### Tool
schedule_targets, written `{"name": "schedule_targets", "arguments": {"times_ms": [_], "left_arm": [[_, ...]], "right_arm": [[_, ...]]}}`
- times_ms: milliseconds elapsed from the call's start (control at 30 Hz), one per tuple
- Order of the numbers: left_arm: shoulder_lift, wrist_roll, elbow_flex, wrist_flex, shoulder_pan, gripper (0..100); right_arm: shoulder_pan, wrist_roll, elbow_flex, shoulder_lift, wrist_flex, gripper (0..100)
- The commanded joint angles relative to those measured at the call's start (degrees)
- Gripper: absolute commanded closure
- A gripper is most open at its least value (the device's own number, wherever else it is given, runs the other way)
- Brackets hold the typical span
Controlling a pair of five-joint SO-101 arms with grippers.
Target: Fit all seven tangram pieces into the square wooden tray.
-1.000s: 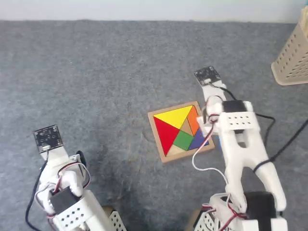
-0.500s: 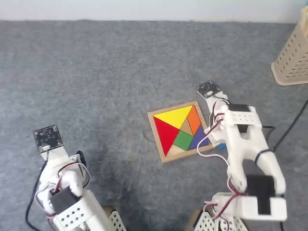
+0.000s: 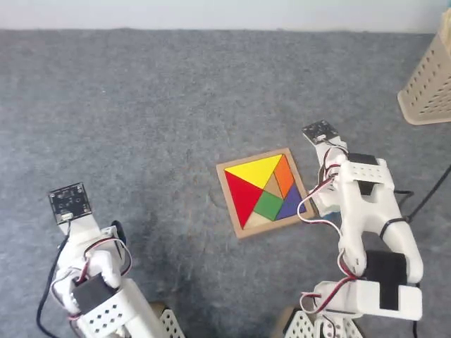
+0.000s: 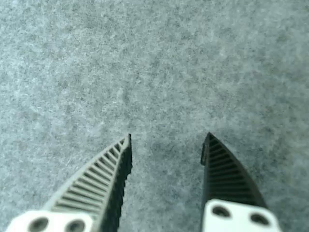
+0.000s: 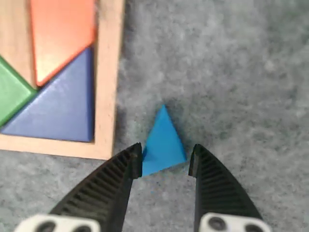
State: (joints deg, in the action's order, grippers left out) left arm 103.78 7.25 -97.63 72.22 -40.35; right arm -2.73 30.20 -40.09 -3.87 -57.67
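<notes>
The square wooden tray (image 3: 239,229) lies mid-table and holds a yellow triangle (image 3: 255,171), a red triangle (image 3: 242,198), an orange piece (image 3: 283,174), a green square (image 3: 268,205) and a dark blue triangle (image 3: 290,205). Bare wood shows at its centre and near corner. Just outside the tray's edge (image 5: 108,72), a small light blue triangle (image 5: 163,142) lies flat on the carpet. My right gripper (image 5: 166,151) is open with one fingertip on each side of that triangle. The right arm (image 3: 356,190) stands beside the tray's right side. My left gripper (image 4: 166,140) is open over bare carpet.
A beige slatted basket (image 3: 430,77) stands at the far right edge. The left arm (image 3: 84,267) sits folded at the near left, far from the tray. Grey carpet covers the whole surface around the tray.
The right arm has pulled off the tray's right edge, moving right and toward the near side, to beside the tray. The left arm has not moved.
</notes>
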Motion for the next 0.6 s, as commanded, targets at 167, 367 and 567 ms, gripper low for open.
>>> {"name": "schedule_targets", "arguments": {"times_ms": [167, 367, 567], "left_arm": [[0.6, -0.5, 1.1, 0.2, 0.1, 77], [0.6, -0.5, 1.1, 0.2, 0.1, 77], [0.6, -0.5, 1.1, 0.2, 0.1, 77]], "right_arm": [[-0.7, -1.0, 0.3, 0.1, 0.2, 83.1], [-0.1, -4.4, 0.3, 0.1, 0.6, 83.2], [-0.1, -5.5, 0.5, 4.4, 1.3, 83.2]]}}
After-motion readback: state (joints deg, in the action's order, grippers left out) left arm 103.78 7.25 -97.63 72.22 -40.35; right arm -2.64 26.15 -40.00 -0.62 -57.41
